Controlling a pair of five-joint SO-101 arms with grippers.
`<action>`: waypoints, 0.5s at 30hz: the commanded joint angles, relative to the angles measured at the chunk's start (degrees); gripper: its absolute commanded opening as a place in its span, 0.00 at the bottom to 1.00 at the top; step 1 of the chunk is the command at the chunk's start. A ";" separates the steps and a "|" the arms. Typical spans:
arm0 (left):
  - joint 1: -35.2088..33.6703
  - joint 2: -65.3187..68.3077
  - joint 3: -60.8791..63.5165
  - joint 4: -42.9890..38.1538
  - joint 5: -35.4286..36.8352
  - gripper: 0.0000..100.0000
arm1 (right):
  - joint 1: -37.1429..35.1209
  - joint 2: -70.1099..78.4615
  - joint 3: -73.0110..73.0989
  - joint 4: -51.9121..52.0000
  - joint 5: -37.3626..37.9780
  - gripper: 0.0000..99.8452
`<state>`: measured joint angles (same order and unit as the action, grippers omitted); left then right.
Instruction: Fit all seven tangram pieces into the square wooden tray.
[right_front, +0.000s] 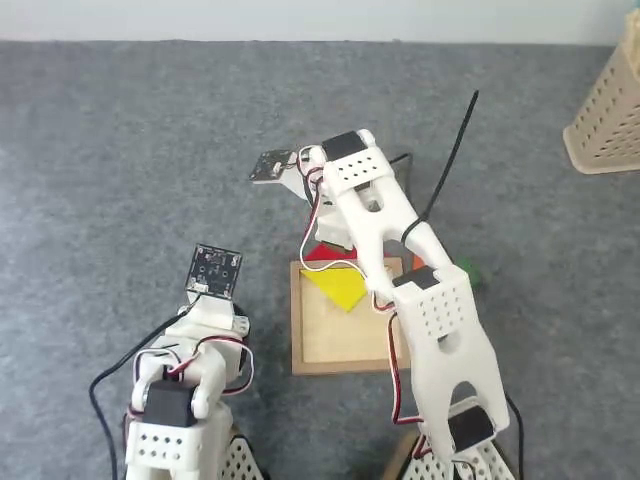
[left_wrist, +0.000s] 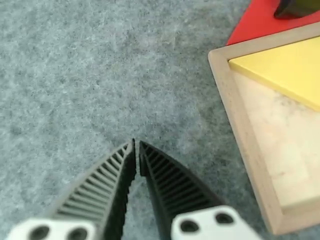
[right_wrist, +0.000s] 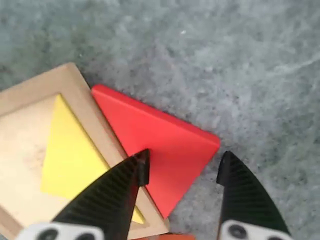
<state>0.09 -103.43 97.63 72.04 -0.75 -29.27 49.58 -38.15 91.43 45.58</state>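
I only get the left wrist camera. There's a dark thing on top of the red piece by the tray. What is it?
Observer: That's the right pincer, open, hanging over the red piece.
Operator: What shape is the red one?
Observer: A triangle, flat on the carpet, with one side against the outside of the tray's rim.
Operator: Are there more pieces anywhere?
Observer: Yes. The high view shows a bit of an orange piece and a green piece just past the tray, beside the right arm.

Bright, even light falls from above, casting only faint, soft shadows.
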 joint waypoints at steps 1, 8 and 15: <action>-0.35 -1.23 -1.10 0.35 0.44 0.01 | -0.04 1.19 -0.26 -0.04 1.23 0.23; -0.35 -1.23 -1.10 0.35 0.44 0.01 | 1.71 3.12 -1.41 -1.89 -5.10 0.23; -0.35 -1.23 -1.10 0.35 0.44 0.01 | 7.25 5.93 -11.69 -1.80 -15.30 0.23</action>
<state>0.09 -103.43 97.63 72.04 -0.75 -25.23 53.98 -45.54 91.25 34.15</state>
